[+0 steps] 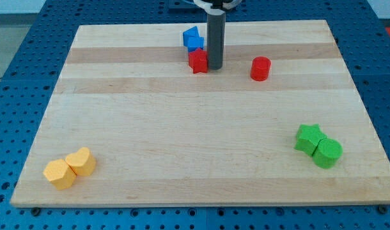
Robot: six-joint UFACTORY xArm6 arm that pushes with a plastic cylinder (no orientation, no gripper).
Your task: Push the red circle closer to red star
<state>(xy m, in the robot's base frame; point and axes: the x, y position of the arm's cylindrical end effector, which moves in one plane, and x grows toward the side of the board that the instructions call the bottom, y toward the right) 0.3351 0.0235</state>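
Camera view shows my tip (215, 67), a plain rod end effector holding nothing, just right of the red star block (198, 61) on the pale wooden bench (182, 140), the red circle block (260, 68) further right, not behind it for pushing.

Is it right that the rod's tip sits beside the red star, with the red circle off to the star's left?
Not quite. In the camera view my tip is beside the red star, but the red circle lies off to the star's right, not left.
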